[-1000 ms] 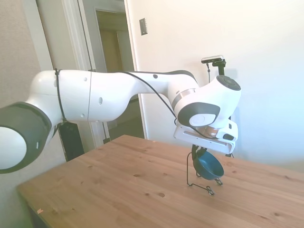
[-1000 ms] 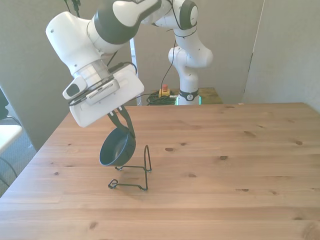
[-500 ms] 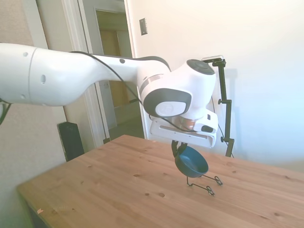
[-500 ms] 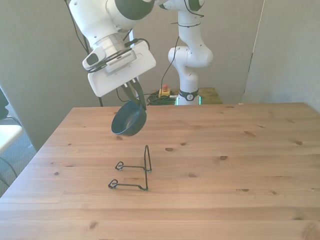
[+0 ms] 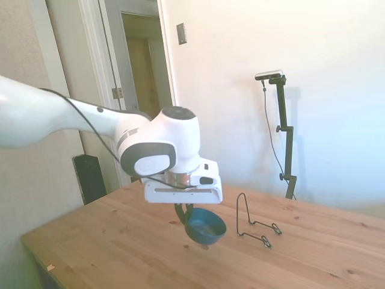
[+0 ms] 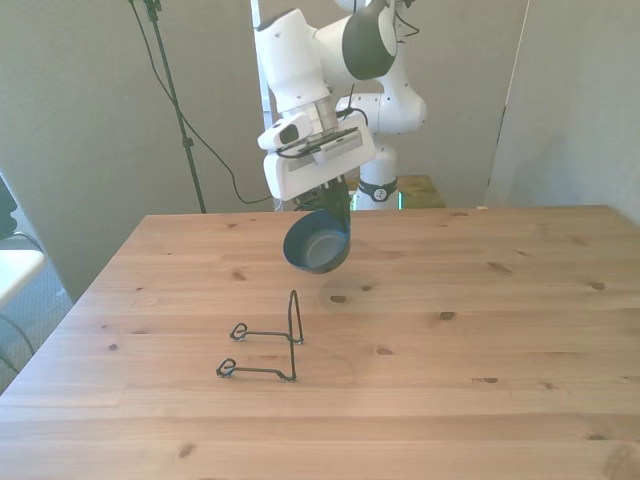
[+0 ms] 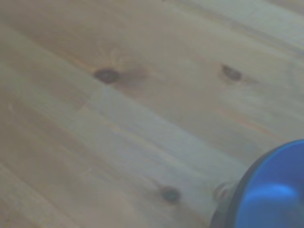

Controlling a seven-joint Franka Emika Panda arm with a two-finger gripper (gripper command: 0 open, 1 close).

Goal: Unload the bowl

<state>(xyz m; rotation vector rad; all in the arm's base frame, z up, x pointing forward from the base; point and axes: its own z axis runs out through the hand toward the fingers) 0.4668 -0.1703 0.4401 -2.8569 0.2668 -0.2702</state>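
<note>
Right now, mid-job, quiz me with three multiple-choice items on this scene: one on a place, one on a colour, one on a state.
1. Where is the bowl?
A. on the wire stand
B. in the air, under the gripper
C. flat on the table

2. What colour is the bowl?
A. dark teal-blue
B. red
C. white

3. What does the wire stand hold?
A. nothing
B. the bowl
C. a plate

Key: 1 B, the gripper holds the bowl by its rim above the table. 2 A, both room views show teal-blue. 3 A, the stand is bare on the table.
</note>
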